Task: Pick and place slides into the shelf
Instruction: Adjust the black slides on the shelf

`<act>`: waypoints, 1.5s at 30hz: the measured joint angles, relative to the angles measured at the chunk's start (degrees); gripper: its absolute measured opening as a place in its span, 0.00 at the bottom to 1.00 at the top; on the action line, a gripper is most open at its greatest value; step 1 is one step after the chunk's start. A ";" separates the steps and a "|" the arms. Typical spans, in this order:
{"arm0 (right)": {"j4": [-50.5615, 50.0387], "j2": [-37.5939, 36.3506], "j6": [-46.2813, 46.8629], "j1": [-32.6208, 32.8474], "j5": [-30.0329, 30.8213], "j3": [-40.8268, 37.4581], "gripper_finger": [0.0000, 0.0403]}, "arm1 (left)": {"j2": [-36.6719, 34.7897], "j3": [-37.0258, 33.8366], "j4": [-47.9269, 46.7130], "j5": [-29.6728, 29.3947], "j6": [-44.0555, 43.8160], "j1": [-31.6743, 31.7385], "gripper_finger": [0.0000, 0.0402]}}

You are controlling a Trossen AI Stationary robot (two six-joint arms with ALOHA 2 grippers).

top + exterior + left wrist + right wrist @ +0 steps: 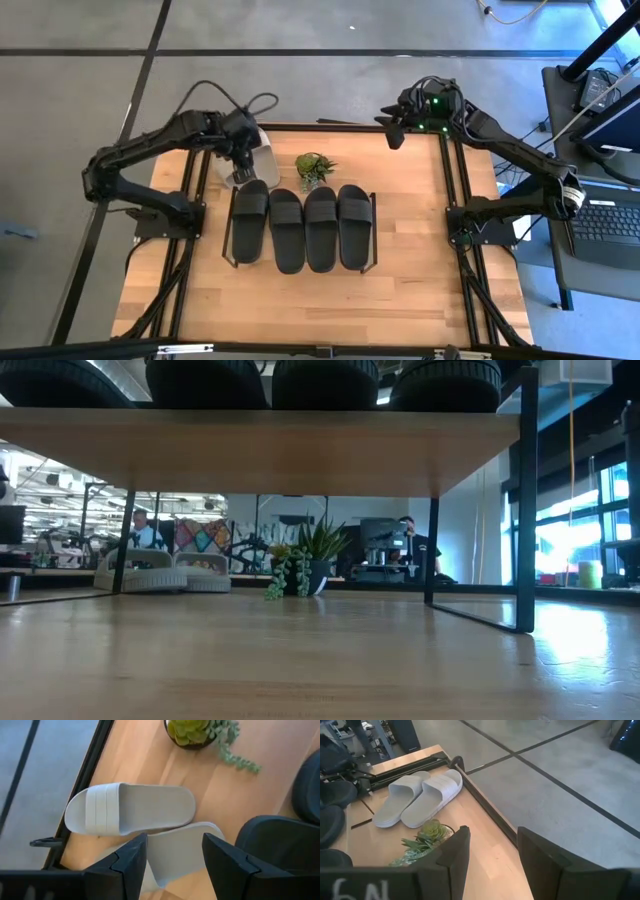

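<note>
4 black slides (300,227) lie side by side on the shelf (371,262), a low wooden rack with thin black side frames, near the middle of the table (420,290). 2 light grey-white slides (417,796) lie together on the tabletop behind the shelf's left end, close to the table's far edge. A small green potted plant (314,168) stands just beside them, behind the shelf's middle.

The left gripper (172,862) hangs directly over the pale pair, its 2 dark fingers (131,862) spread apart with one grey-white slide (182,847) showing in the gap between them. The fingers do not touch it.

The right gripper (490,857) waits above the table's far right corner, its fingers parted and holding nothing, facing the plant and the pale slides across the table.

In the low view, people sit at desks in the room beyond.
</note>
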 joint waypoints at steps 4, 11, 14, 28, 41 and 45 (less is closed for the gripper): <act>0.02 0.00 0.02 -0.02 0.14 0.00 0.41 | 0.02 -2.41 0.98 -3.68 -0.87 -2.51 0.45; 0.07 0.02 0.36 -0.02 0.16 0.00 0.41 | 0.02 -2.62 2.37 -4.29 -3.61 -5.69 0.45; 0.07 0.02 1.52 -0.02 0.17 0.00 0.41 | 0.02 -2.61 2.89 -4.21 -3.66 -7.12 0.45; 0.07 0.04 1.68 0.02 0.18 0.00 0.41 | 0.31 -2.65 2.85 -4.17 -4.64 -13.66 0.45; 0.03 0.04 1.65 0.01 0.22 0.00 0.41 | 0.75 -8.00 2.43 -2.29 -10.19 -18.44 0.45; 0.04 0.04 1.68 0.00 0.22 0.00 0.41 | 0.72 -8.18 2.41 -2.13 -11.31 -19.60 0.45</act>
